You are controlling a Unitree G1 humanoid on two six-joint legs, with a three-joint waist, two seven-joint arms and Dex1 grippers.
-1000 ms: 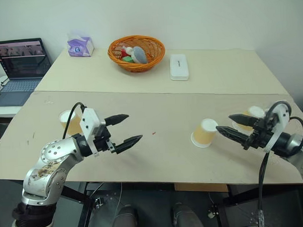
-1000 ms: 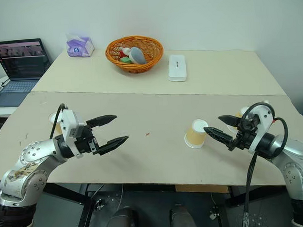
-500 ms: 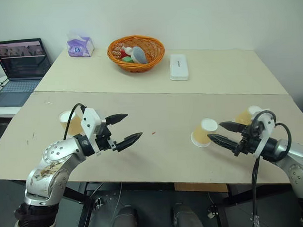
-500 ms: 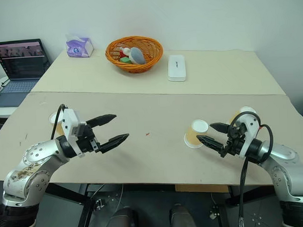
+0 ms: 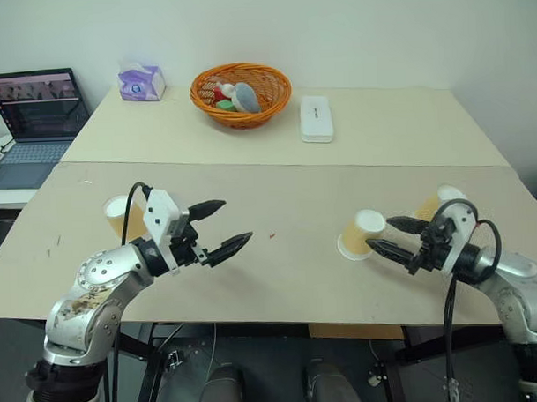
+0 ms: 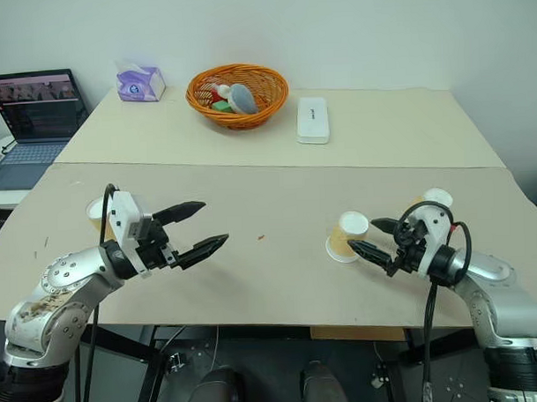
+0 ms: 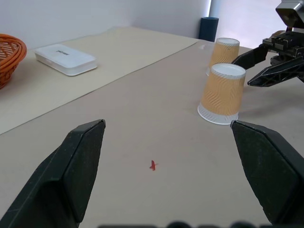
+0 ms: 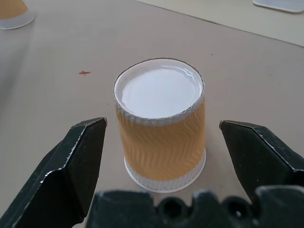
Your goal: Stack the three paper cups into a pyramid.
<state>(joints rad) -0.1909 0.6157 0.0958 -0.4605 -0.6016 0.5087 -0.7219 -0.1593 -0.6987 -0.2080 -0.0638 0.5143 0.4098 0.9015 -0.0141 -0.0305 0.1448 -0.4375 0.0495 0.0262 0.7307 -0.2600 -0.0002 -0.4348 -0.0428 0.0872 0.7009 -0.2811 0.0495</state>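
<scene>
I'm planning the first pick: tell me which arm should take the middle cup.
Right. The right gripper is open and lined up just beside the upside-down middle cup, with the cup framed between its fingers in the wrist view. The left gripper is open too, but hangs well away across the table.

We see the right gripper (image 6: pixel 365 237) spread wide, its tips just beside the middle paper cup (image 6: pixel 346 236), which stands upside down ahead of them, untouched. Another cup (image 6: pixel 433 199) sits behind that claw. The left gripper (image 6: pixel 203 225), also agape, hovers with a third cup (image 6: pixel 97 214) behind it.
</scene>
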